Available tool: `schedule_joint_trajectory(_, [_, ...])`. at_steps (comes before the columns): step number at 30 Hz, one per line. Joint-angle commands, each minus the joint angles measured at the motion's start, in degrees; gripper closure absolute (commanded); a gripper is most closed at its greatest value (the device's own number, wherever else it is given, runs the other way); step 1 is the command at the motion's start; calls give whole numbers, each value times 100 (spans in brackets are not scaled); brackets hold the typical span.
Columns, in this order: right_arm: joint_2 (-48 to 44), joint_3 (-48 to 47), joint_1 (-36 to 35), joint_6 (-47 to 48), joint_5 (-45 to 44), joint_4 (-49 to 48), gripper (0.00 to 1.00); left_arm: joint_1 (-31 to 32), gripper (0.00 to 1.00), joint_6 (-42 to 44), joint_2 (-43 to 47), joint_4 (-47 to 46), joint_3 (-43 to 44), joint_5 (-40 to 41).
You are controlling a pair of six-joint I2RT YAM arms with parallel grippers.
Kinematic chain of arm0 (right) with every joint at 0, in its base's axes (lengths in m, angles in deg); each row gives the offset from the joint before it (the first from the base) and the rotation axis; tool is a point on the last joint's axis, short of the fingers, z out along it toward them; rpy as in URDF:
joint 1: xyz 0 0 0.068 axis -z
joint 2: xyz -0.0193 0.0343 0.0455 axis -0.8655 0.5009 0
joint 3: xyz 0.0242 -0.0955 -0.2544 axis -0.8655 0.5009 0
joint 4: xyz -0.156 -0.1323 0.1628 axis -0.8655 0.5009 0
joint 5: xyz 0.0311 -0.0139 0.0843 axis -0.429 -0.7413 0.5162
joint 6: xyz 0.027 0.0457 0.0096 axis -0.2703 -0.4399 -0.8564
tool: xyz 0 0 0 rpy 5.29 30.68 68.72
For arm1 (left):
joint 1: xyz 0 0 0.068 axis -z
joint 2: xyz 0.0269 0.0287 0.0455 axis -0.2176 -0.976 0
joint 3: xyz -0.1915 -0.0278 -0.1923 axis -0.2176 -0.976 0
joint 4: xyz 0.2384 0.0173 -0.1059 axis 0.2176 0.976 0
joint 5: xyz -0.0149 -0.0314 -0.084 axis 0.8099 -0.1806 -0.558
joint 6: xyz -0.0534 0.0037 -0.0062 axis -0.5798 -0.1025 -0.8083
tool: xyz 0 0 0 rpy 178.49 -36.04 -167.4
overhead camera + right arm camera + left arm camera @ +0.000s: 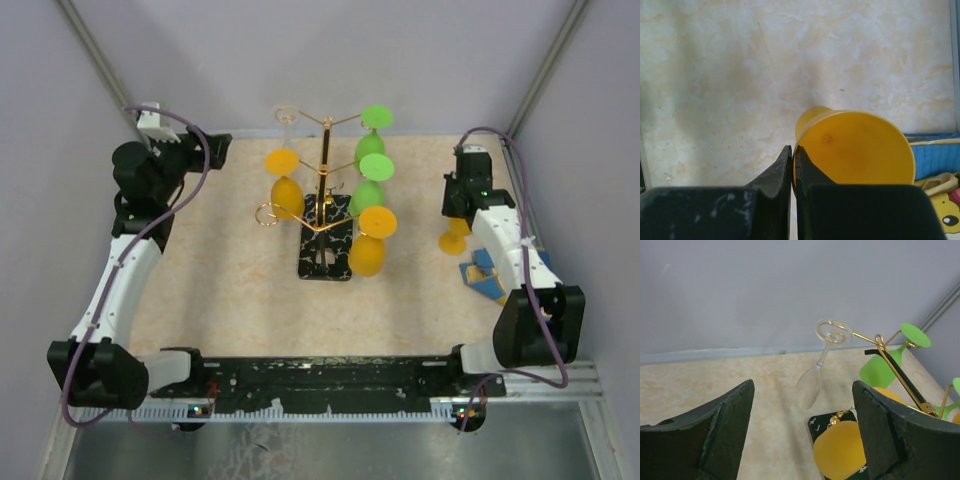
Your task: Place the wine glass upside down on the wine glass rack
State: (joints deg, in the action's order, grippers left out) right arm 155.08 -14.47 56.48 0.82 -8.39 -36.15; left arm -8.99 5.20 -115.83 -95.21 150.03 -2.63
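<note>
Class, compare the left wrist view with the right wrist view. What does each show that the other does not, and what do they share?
Left wrist only: the wine glass rack, with a clear glass, green glasses and a hung orange glass upside down on it. Right wrist only: the right gripper, shut, at the rim of a loose orange wine glass, plus blue items. Both: the beige marbled tabletop.

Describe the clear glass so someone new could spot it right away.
Find the gold wire rack in the middle. From its upper left arm the clear glass hangs upside down; every other glass there is yellow or green.
</note>
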Motion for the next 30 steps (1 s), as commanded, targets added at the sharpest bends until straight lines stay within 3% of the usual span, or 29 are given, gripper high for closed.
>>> schedule_joint_trajectory(1, [-141,-304,34,92,-198,43,100,-28,15,-206,-53,280,171,-132])
schedule_joint_trajectory(8, [-129,-1583,-76,280,-471,403,100,-28,15,-1497,-221,307,518,30])
schedule_joint_trajectory(11, [-4,-2394,-719,742,-1272,266,100,-28,15,-2254,-449,625,911,152])
schedule_joint_trajectory(14, [13,-2862,-1160,947,-1353,-117,100,-24,16,-2843,-560,1019,1228,352])
schedule_joint_trajectory(17, [-212,-2856,-1538,1114,-1567,-876,100,-27,15,-3430,-492,1232,1291,495])
schedule_joint_trajectory(23, [-793,-1999,-2925,2311,-1967,-3424,100,-27,15,-4895,-299,1572,1283,462])
schedule_joint_trajectory(30, [-869,-1027,-4339,3586,-1858,-5779,100,-26,17,-6296,143,925,831,216])
